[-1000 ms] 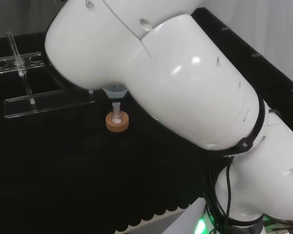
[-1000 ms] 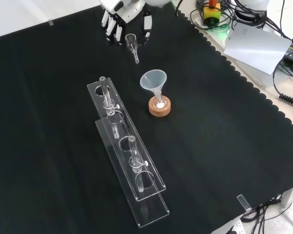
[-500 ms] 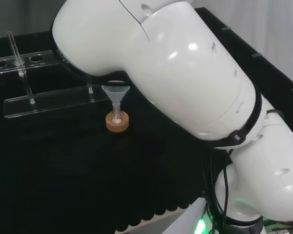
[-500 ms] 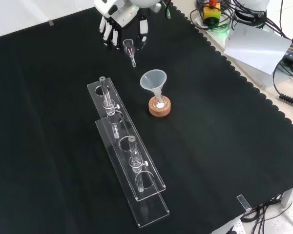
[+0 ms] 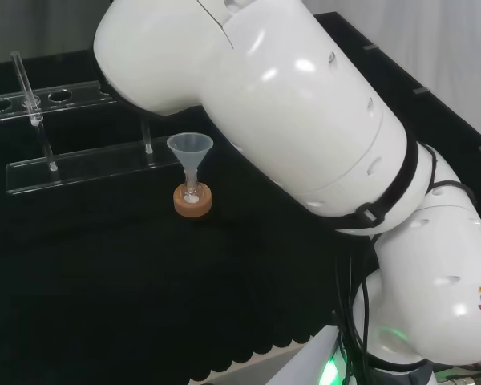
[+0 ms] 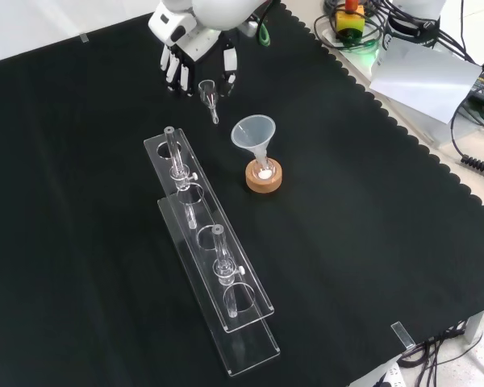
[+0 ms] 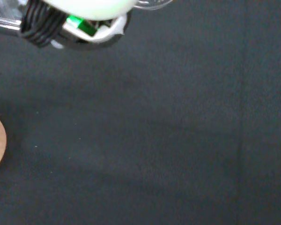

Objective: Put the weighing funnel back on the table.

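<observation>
In the front view the hand (image 6: 192, 44) hangs fingers-down over the far part of the black cloth. Between its fingers (image 6: 176, 74) and thumb it holds the weighing funnel (image 6: 207, 90), a small clear scoop with its short stem pointing down toward the rack. I cannot tell whether the stem touches the cloth. The hand is shut on this piece. The big funnel (image 6: 254, 133) stands a little nearer and to the right, mouth up, its stem in a small flask on a cork ring (image 6: 264, 177). The head view shows this funnel (image 5: 190, 147) on its cork ring (image 5: 192, 201).
A long clear rack (image 6: 214, 266) with upright glass tubes runs from just below the hand toward the front view's lower middle; in the head view the rack (image 5: 72, 164) lies at the left. Cables and boxes sit past the cloth's scalloped edge (image 6: 387, 129). The arm's white links (image 5: 305, 136) take up the head view's right.
The hand has carried the weighing funnel down and left in the front view, closer to the rack. In the head view the arm's link has swung up, uncovering the big funnel.
</observation>
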